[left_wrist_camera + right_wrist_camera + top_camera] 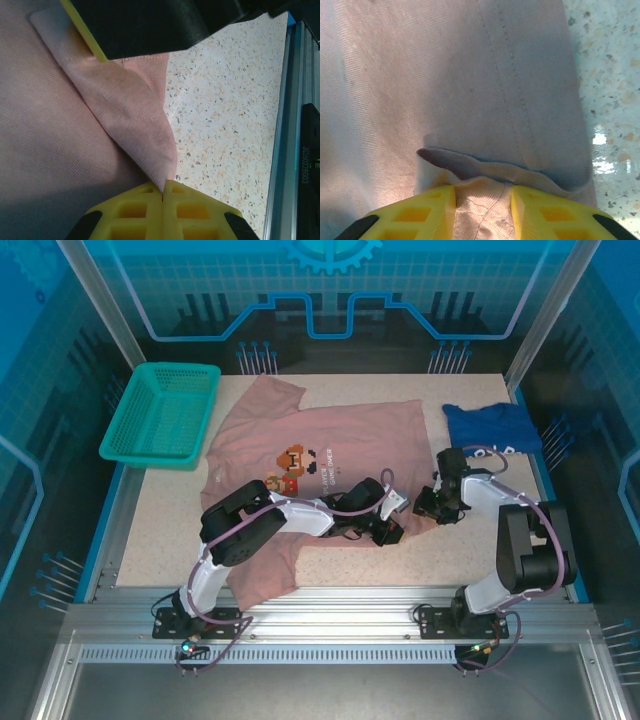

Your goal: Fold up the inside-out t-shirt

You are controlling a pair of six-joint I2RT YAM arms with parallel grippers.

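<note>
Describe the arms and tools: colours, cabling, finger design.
Both the left arm and right arm have white and black links with lilac cables looping alongside. The left tool and right tool have bright yellow fingers with square cut-out pockets and black trim at the outer corners.

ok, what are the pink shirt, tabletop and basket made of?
The shirt looks like soft matte knit, likely cotton jersey: fine ribbed weave, stitched hem, limp folds. The tabletop is speckled and stone-like, maybe terrazzo or laminate, and its bright glints suggest a glossy finish. The basket looks like teal moulded plastic mesh.
</note>
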